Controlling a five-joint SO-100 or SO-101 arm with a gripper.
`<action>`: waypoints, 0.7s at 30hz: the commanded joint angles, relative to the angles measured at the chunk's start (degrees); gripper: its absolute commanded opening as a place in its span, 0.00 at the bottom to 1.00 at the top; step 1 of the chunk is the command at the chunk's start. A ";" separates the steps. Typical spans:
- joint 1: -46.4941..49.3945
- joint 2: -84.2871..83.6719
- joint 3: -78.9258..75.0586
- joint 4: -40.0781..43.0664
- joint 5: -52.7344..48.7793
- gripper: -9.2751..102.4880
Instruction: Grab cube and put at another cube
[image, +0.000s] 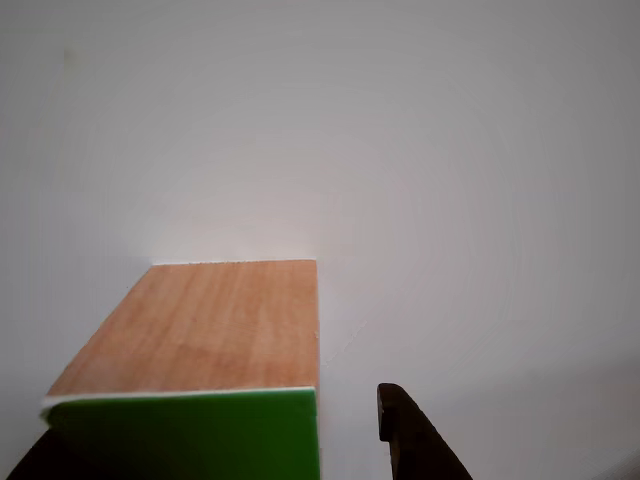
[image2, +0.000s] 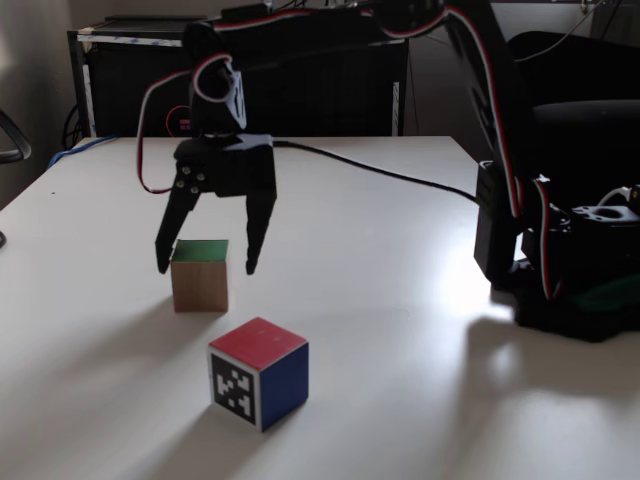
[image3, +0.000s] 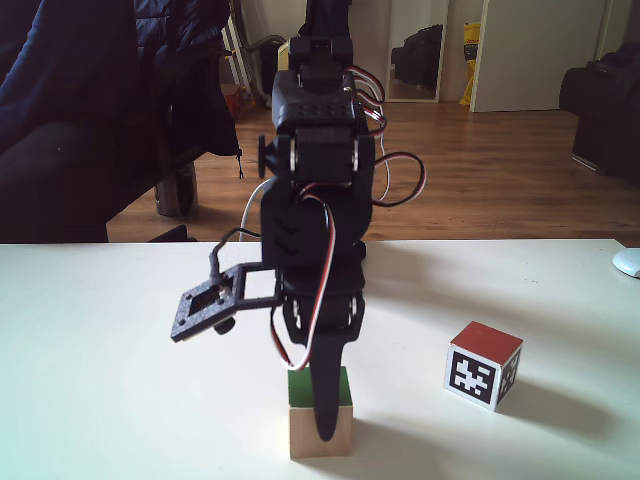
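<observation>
The cube (image2: 200, 285), light wood with a green top, stands on the white table (image2: 400, 260). My gripper (image2: 206, 268) hangs over it, open, with one black finger on each side of it and a small gap at only one. In the other view the cube (image: 200, 330) is close up, with its green face low in the frame, and the gripper (image: 215, 425) shows a dark finger at each bottom corner. In a fixed view a finger (image3: 325, 405) crosses the front of the cube (image3: 300, 435). Another cube (image2: 258, 385) with a red top and a black-and-white marker face sits nearby, apart (image3: 483, 365).
The arm's base (image2: 570, 290) stands at the table's right side, and a black cable (image2: 380, 170) runs across the far part of the table. A dark cabinet (image2: 130, 80) stands behind the table. A white object (image3: 628, 262) lies at the right edge.
</observation>
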 joint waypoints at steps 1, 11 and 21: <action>-0.35 -0.44 -3.08 0.26 0.35 0.45; -0.44 -4.83 -7.03 0.53 1.14 0.43; -0.35 -6.15 -9.14 0.53 1.41 0.34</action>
